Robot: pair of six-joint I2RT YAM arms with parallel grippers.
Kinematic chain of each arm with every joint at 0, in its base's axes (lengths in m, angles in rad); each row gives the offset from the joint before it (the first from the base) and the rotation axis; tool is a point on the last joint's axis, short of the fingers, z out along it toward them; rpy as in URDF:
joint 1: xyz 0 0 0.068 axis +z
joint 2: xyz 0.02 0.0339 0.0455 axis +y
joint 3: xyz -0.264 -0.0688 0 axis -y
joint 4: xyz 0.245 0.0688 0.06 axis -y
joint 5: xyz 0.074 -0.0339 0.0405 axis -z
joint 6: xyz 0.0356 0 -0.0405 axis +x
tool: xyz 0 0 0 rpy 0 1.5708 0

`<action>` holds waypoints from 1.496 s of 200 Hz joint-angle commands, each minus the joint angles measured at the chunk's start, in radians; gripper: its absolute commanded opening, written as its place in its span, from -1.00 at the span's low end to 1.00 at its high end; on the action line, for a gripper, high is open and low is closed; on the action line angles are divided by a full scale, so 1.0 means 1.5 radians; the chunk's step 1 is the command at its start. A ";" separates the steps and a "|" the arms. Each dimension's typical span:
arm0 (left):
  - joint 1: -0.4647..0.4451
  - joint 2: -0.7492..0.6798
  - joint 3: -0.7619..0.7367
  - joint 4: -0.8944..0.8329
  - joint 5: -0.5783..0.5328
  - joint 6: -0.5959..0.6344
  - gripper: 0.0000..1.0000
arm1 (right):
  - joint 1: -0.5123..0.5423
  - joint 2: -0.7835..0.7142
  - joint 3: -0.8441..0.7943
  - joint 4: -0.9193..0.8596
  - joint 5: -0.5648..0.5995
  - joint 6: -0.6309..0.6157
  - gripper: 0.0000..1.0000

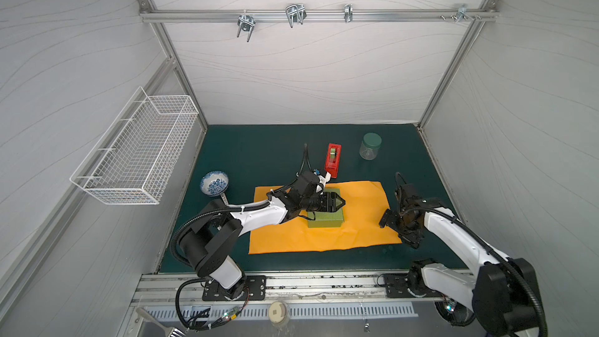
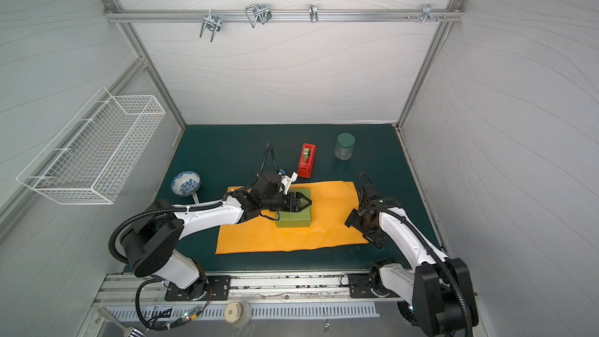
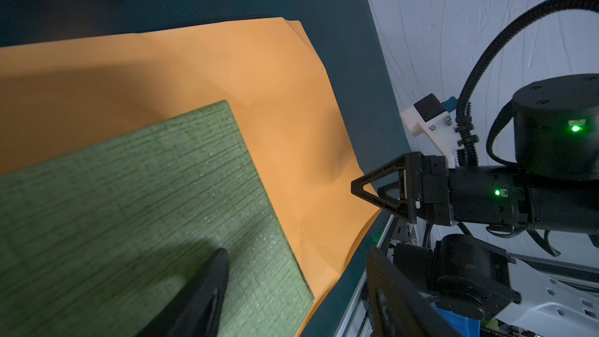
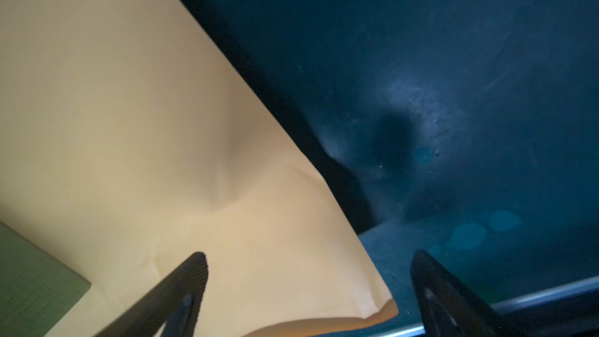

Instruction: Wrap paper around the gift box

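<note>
Left gripper lies rolled on its side above the gift box. Its tips point toward the tabletop's right edge, and its jaws are apart and holding nothing. Both top views show it only as one dark wedge. The left wrist view shows the fingers separately: one is over the box's textured green top, the other is off past the box's side. Whether the first finger touches the lid I cannot tell.

Right gripper hangs at the near right corner of the paper, jaws spread wide. In the right wrist view that corner shows between the two fingers, slightly curled, and neither finger grips it.

The paper lies flat, its long axis running between the tabletop's left and right edges, a little skewed. The box sits on the paper, nearer its far edge, with its sides roughly square to the sheet.

Wide flaps of paper lie bare to the right of the box and toward the near edge. The left arm crosses above the left flap.

A red tape dispenser stands just beyond the paper's far edge, its length running far to near. A green-lidded jar stands toward the far right corner, and a patterned bowl sits near the left edge. Bare tabletop spreads along the far edge, with a narrower strip along the near edge.
</note>
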 commanded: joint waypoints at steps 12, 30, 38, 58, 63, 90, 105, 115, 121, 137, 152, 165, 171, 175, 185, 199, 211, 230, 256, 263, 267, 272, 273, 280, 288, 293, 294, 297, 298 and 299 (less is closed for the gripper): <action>0.001 0.024 -0.008 -0.071 -0.015 -0.007 0.40 | 0.003 -0.016 -0.001 -0.015 -0.063 0.007 0.92; 0.001 0.026 -0.005 -0.069 -0.012 -0.008 0.40 | 0.001 -0.048 0.002 0.002 -0.074 0.005 0.82; 0.001 0.026 -0.006 -0.068 -0.012 -0.008 0.40 | 0.001 -0.065 0.000 0.015 -0.083 0.004 0.75; 0.000 0.026 -0.005 -0.071 -0.013 -0.007 0.40 | 0.000 -0.106 -0.018 0.057 -0.098 0.016 0.48; 0.001 0.027 -0.005 -0.071 -0.014 -0.007 0.40 | 0.000 -0.113 -0.022 0.064 -0.099 0.018 0.43; 0.001 0.025 -0.005 -0.076 -0.019 -0.004 0.40 | 0.002 -0.140 -0.048 0.097 -0.107 0.021 0.03; 0.001 0.026 -0.004 -0.079 -0.020 -0.002 0.40 | 0.005 -0.150 -0.057 0.101 -0.106 0.013 -0.15; 0.000 0.027 -0.004 -0.082 -0.021 -0.001 0.40 | 0.008 -0.158 -0.060 0.102 -0.106 0.003 -0.26; 0.001 0.027 -0.004 -0.083 -0.022 -0.001 0.40 | 0.012 -0.164 -0.062 0.104 -0.104 -0.005 -0.33; 0.000 0.026 -0.002 -0.086 -0.023 -0.001 0.40 | 0.024 -0.183 -0.063 0.115 -0.106 -0.039 -0.56; 0.000 0.023 0.000 -0.086 -0.022 -0.007 0.40 | 0.045 -0.204 -0.057 0.125 -0.105 -0.078 -0.77; 0.001 0.021 0.005 -0.085 -0.017 -0.014 0.40 | 0.068 -0.224 -0.048 0.136 -0.100 -0.105 -0.90; 0.001 0.019 0.009 -0.086 -0.016 -0.017 0.40 | 0.083 -0.237 -0.044 0.140 -0.092 -0.117 -0.95; 0.001 0.018 0.012 -0.088 -0.015 -0.020 0.40 | 0.093 -0.244 -0.039 0.141 -0.084 -0.124 -0.99; 0.000 0.017 0.022 -0.089 -0.011 -0.027 0.40 | 0.118 -0.258 -0.030 0.151 -0.074 -0.145 -1.00; 0.001 0.011 0.039 -0.091 -0.005 -0.042 0.41 | 0.157 -0.267 -0.018 0.169 -0.070 -0.175 -1.00; 0.003 0.006 0.051 -0.092 0.001 -0.065 0.41 | 0.189 -0.260 -0.010 0.189 -0.079 -0.202 -1.00; 0.010 0.001 0.069 -0.081 0.023 -0.111 0.40 | 0.248 -0.236 0.004 0.217 -0.079 -0.241 -0.97; 0.029 0.000 0.094 -0.090 0.055 -0.146 0.39 | 0.336 -0.211 0.018 0.253 -0.051 -0.292 -0.97; 0.035 -0.004 0.098 -0.098 0.058 -0.152 0.39 | 0.359 -0.203 0.021 0.261 -0.039 -0.307 -0.97; 0.038 -0.005 0.100 -0.100 0.061 -0.155 0.39 | 0.369 -0.200 0.023 0.266 -0.034 -0.315 -0.98; 0.042 -0.008 0.101 -0.103 0.063 -0.159 0.39 | 0.384 -0.195 0.024 0.273 -0.029 -0.323 -0.98; 0.043 -0.009 0.102 -0.103 0.064 -0.160 0.39 | 0.386 -0.196 0.024 0.274 -0.028 -0.325 -0.98; 0.048 -0.015 0.104 -0.107 0.068 -0.164 0.39 | 0.405 -0.189 0.025 0.283 -0.020 -0.334 -0.98; 0.050 -0.022 0.105 -0.111 0.069 -0.167 0.39 | 0.421 -0.186 0.025 0.294 -0.011 -0.343 -0.97; 0.050 -0.027 0.108 -0.115 0.068 -0.167 0.39 | 0.429 -0.183 0.025 0.301 -0.010 -0.349 -0.96; 0.050 -0.027 0.109 -0.117 0.068 -0.167 0.39 | 0.431 -0.183 0.025 0.303 -0.011 -0.351 -0.96; 0.050 -0.031 0.111 -0.120 0.066 -0.165 0.39 | 0.436 -0.182 0.025 0.306 -0.010 -0.352 -0.96; 0.050 -0.032 0.111 -0.122 0.066 -0.165 0.39 | 0.437 -0.182 0.025 0.308 -0.009 -0.353 -0.96; 0.050 -0.032 0.112 -0.123 0.066 -0.165 0.39 | 0.438 -0.181 0.024 0.310 -0.008 -0.355 -0.96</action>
